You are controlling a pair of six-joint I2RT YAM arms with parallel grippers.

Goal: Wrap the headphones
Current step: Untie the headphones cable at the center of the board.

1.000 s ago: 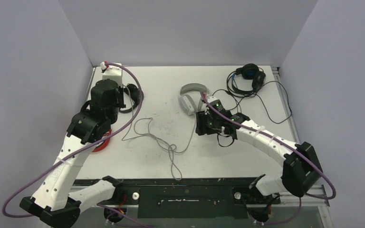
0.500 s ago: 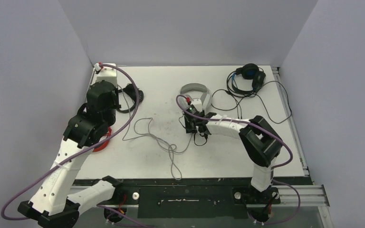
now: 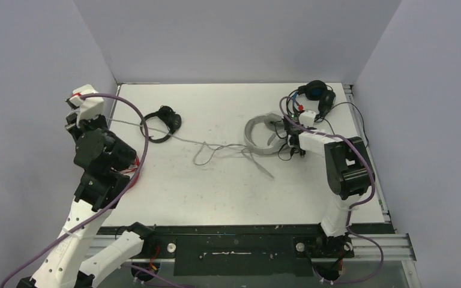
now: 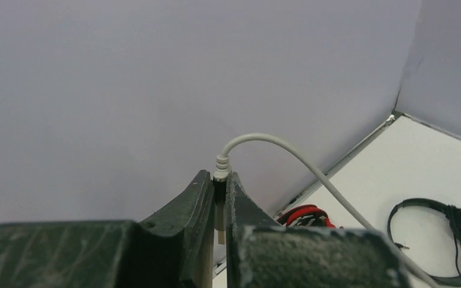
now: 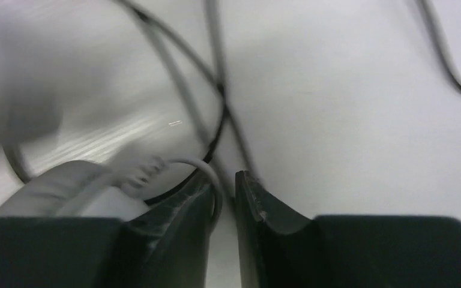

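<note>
- White-grey headset [image 3: 258, 135] lies right of centre on the table [image 3: 216, 198]. Its grey cable [image 3: 183, 139] stretches leftward across the surface, with a slack loop midway.
- Left pincer [image 4: 219, 180], raised high at the far left, is pressed together on the cable's plug [image 4: 220, 165]. The cable arcs out of the fingertips and falls away toward the table. Holding the end up and well apart from the headset appears meant to draw the line out straight and keep it off the other sets, ready for winding.
- Right pincer [image 5: 225, 177] sits low against the white-grey headset's ear cup, probably to anchor the set where the cable leaves it. Its jaws stand nearly together with only a thin gap. The grey cable curves down into that gap along 1 finger. The wrist view is blurred, so whether the cable is actually pinched cannot be told.
- 3 other sets share the table. The small black headset [image 3: 169, 118] lies far left, near the stretched cable. The black-and-blue headset [image 3: 316, 96] sits at the far right corner, thin black leads trailing close to the right pincer. The red-and-black headset [image 4: 303, 215] lies at the left edge, mostly hidden by the left arm.
- With the grey cable fully paid out, wrapping of this set looks barely begun.
</note>
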